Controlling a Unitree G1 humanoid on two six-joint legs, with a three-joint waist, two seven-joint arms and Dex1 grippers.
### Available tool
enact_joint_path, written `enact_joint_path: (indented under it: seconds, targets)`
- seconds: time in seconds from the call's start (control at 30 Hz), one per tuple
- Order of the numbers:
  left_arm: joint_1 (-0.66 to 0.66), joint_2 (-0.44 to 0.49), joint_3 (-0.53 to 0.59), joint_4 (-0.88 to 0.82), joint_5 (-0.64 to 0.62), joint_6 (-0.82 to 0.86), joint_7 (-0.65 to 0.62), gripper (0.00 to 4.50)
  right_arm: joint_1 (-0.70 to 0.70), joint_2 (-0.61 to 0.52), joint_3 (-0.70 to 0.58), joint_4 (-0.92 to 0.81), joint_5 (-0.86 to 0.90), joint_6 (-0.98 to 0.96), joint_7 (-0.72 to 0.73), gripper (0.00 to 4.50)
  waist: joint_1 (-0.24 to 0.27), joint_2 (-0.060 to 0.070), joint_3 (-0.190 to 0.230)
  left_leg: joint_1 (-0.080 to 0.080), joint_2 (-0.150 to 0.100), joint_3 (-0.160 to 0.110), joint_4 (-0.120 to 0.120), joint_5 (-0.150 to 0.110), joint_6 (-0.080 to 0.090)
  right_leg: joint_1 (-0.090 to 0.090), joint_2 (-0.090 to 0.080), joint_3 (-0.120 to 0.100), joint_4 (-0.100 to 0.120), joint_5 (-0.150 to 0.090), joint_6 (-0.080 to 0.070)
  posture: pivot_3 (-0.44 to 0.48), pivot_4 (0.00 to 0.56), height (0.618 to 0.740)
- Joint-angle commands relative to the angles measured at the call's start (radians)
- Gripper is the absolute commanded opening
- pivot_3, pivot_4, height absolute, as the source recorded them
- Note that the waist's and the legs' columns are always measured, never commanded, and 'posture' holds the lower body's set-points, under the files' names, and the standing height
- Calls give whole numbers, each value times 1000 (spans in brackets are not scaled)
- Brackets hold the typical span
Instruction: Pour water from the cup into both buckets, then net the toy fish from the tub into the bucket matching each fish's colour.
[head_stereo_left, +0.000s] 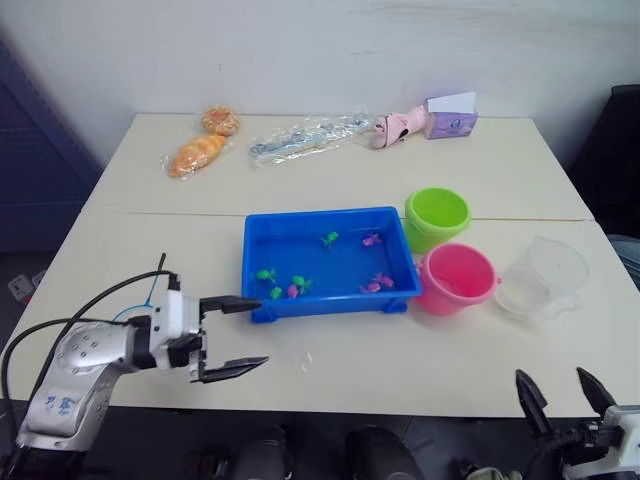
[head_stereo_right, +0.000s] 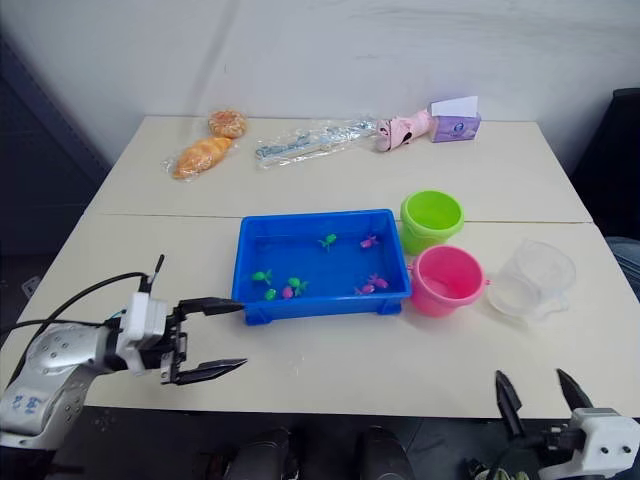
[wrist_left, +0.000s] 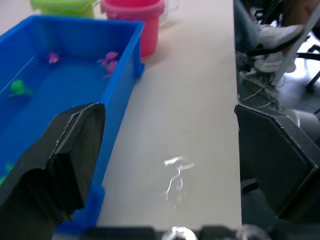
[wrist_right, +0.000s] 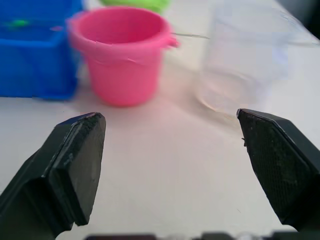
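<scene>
Your left end effector (head_stereo_left: 235, 335) hovers with its fingers spread wide and empty, just off the near left corner of the blue tub (head_stereo_left: 262, 236). Your right end effector (head_stereo_left: 563, 388) is also wide and empty, low at the near right edge of the tabletop (head_stereo_left: 130, 250). Green and pink toy fish (head_stereo_left: 329, 239) lie in the tub. Right of the tub stand the lime green bucket (head_stereo_left: 437, 216) and, nearer you, the pink bucket (head_stereo_left: 456, 279). The transparent cup (head_stereo_left: 541, 277) sits just right of the pink bucket.
</scene>
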Motion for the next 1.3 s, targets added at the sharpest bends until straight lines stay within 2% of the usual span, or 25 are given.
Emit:
enact_joint_path:
  seconds: [0.03,0.13,0.3,0.53,0.8,1.3]
  targets:
    - [-51,-13,-21,-50,-35,46,11,4452,-79,-3,-40,33,13,46,-102,4500,-1,0,0,1,0,0,0,0,0,0,0,0,1,0,0,0,150,740]
    - [-108,-20,-27,-82,-99,138,24,4452,-200,-53,-71,117,7,80,-157,4500,1,1,0,1,0,0,0,1,-1,0,1,0,2,0,0,0,150,740]
    - [-148,-21,-44,-116,-135,211,15,4452,-353,-122,-80,270,-37,113,-215,4500,5,1,0,1,0,0,1,3,-3,0,2,0,5,0,0,0,150,740]
    - [-158,-36,-57,-122,-107,211,17,4452,-517,-165,-100,411,-67,98,-297,4500,4,1,0,1,-1,1,3,6,-6,-1,2,1,8,0,1,0,150,740]
    - [-153,-56,-73,-124,-84,195,22,4452,-626,-194,-104,477,-66,110,-335,4500,4,1,0,1,-1,1,4,6,-6,-1,2,1,10,0,1,0,150,740]
    - [-171,-88,-90,-125,-65,192,43,4452,-715,-188,-89,511,-104,156,-458,4500,3,1,0,1,-1,1,5,6,-6,-1,2,1,10,0,1,0,150,740]
